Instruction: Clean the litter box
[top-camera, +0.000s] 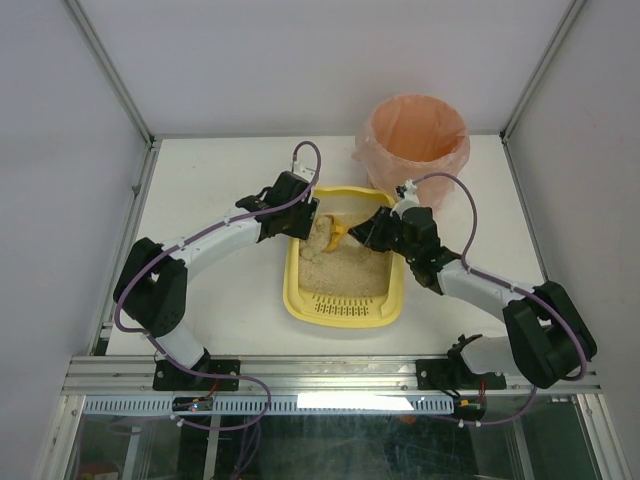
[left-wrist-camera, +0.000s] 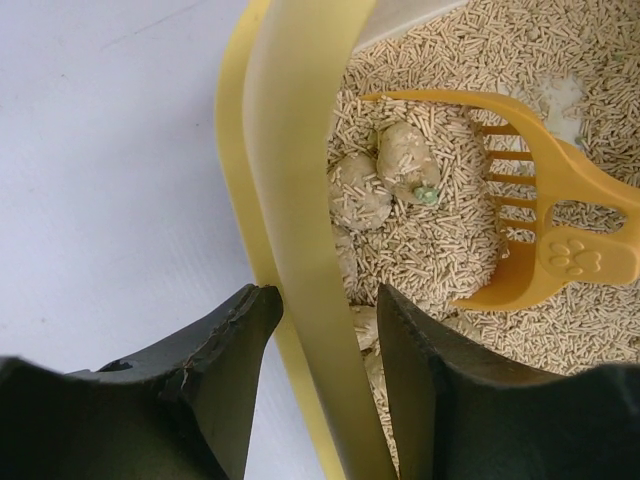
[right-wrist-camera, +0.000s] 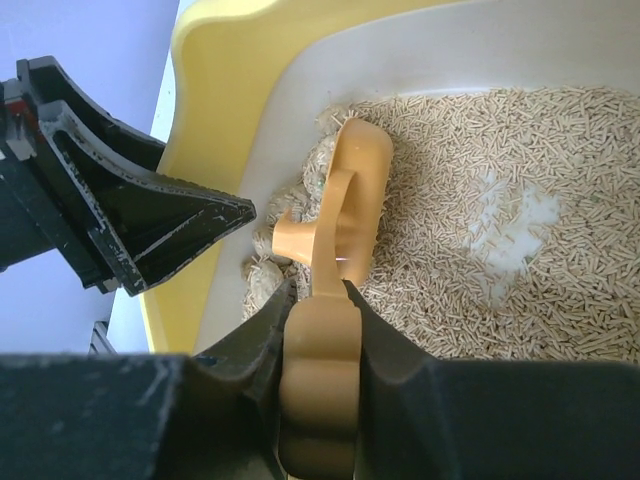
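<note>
Litter box (top-camera: 345, 318) sits in the middle of the white tabletop (top-camera: 210, 200) in the top view, its slotted grate end toward the arm bases and beige litter filling the rest. A round bin (top-camera: 415, 135) lined with a pink-orange bag stands just beyond its far right corner. The left pincer (top-camera: 300, 215) is at the box's far left corner. The right pincer (top-camera: 375, 232) is over the far right side, with an orange scoop (top-camera: 338, 233) between the two.

From the left wrist, the left pincer (left-wrist-camera: 328, 296) straddles the box's yellow wall, one finger outside and one inside, clasping it. Inside the box, the scoop's slotted blade lies in the pellet litter (left-wrist-camera: 450, 60), with pale clumps (left-wrist-camera: 405, 160) resting at its edge, close to the wall.

From the right wrist, the right pincer (right-wrist-camera: 318, 300) is clamped tight on the scoop's handle. The blade lies dug into the litter, touching the clumps near the box's corner.
</note>
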